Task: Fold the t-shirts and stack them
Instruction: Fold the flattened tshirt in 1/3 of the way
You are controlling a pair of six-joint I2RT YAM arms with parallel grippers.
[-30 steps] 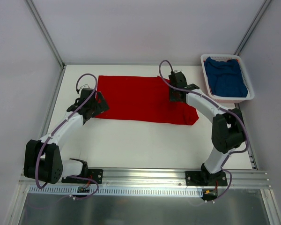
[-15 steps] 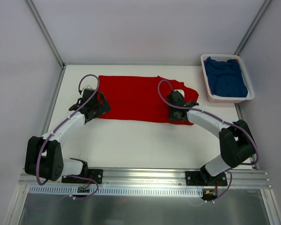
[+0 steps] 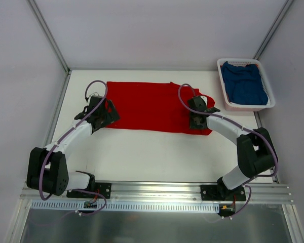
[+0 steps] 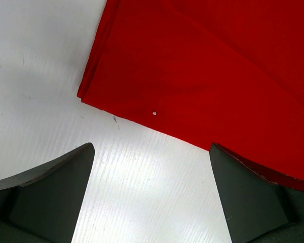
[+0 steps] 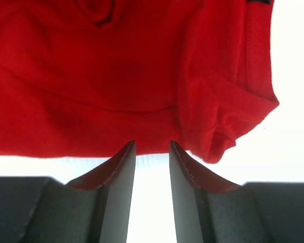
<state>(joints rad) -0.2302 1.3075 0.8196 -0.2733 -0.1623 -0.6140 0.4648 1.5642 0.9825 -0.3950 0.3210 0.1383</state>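
Note:
The red t-shirt [image 3: 149, 106] lies flat across the far middle of the table, folded into a long band, with its right end bunched [image 5: 228, 121]. My left gripper [image 3: 104, 115] is wide open over bare table at the shirt's near left corner [image 4: 91, 96], holding nothing [image 4: 151, 149]. My right gripper [image 3: 196, 120] is over the shirt's near right edge. Its jaws stand a narrow gap apart with only white table between them [image 5: 152, 144], the tips at the cloth's hem. The blue t-shirt [image 3: 247, 85] lies crumpled in the basket.
The white slatted basket [image 3: 249, 108] stands at the far right corner of the table. Metal frame posts rise at the far left [image 3: 48, 35] and far right [image 3: 273, 30]. A metal rail [image 3: 157, 191] runs along the near edge.
My right gripper moved from the shirt's far right part toward its near right edge. The shirt's right end changed from a flat corner to a bunched fold. The left gripper barely moved.

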